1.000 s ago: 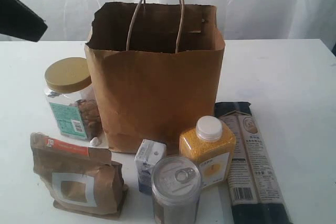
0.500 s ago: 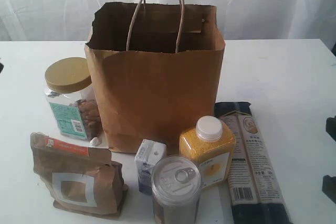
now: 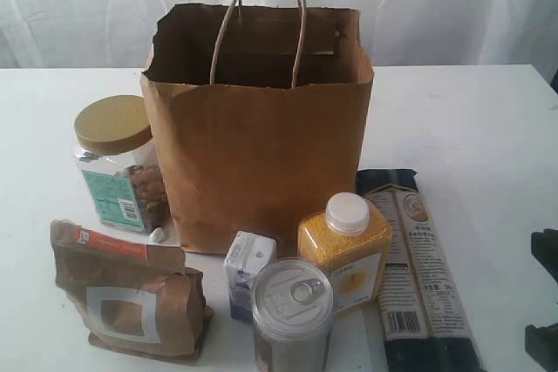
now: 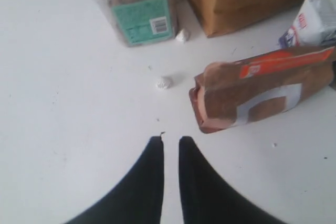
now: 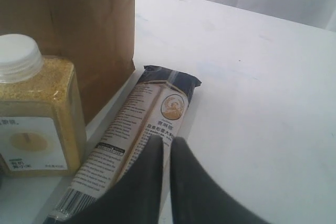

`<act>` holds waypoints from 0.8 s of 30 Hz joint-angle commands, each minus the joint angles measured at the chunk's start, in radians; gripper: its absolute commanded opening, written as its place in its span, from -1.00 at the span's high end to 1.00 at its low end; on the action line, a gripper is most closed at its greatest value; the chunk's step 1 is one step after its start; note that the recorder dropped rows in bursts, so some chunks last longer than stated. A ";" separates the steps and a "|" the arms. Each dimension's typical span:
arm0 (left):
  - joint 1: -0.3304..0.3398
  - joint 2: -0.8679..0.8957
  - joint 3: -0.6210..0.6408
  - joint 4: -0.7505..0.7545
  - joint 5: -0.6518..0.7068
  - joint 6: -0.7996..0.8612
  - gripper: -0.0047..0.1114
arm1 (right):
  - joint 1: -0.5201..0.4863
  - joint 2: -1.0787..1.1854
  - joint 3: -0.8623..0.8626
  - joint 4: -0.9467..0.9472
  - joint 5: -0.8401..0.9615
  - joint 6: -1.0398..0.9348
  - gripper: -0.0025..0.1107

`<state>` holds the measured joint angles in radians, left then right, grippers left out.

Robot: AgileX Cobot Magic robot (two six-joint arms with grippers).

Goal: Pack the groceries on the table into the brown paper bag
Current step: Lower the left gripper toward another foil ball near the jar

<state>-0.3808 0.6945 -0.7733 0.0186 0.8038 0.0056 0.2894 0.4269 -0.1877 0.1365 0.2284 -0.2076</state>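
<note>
While both claws sit nearly closed and empty, your left gripper [image 4: 170, 141] near the brown kraft pouch [image 4: 252, 95] and your right gripper [image 5: 167, 141] close to the long dark pasta pack [image 5: 152, 108], nothing looks packed: everything stands on the table [image 3: 471, 128] outside the brown paper bag [image 3: 261, 154].

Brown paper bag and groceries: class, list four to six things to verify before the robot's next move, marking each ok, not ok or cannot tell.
1. Brown paper bag upright, mouth open: ok.
2. Bag's inside free of items: cannot tell, too dark.
3. Nut jar, kraft pouch, can, carton, yellow bottle and pasta pack all on the table, outside the bag: ok.
4. Left gripper shut, holding nothing: ok.
5. Right gripper shut, holding nothing: ok.
</note>
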 commanded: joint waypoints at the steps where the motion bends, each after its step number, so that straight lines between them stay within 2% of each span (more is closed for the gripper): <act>1: -0.001 -0.008 0.103 0.054 -0.053 -0.113 0.63 | -0.002 -0.006 0.004 -0.003 -0.002 0.003 0.86; 6: -0.001 0.016 0.222 0.055 -0.200 -0.235 0.60 | -0.002 -0.006 0.004 -0.003 -0.002 0.003 0.86; 11: -0.001 0.045 0.305 0.055 -0.372 -0.415 0.42 | -0.002 -0.006 0.004 -0.003 -0.002 0.003 0.86; 16: -0.001 0.088 0.364 0.059 -0.510 -0.527 0.41 | -0.002 -0.006 0.004 -0.003 -0.002 0.003 0.86; 24: -0.001 0.115 0.417 0.057 -0.551 -0.605 0.41 | -0.002 -0.006 0.004 -0.003 -0.002 0.003 0.86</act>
<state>-0.3808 0.8160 -0.3661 0.0738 0.2624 -0.5758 0.2894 0.4269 -0.1877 0.1365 0.2307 -0.2076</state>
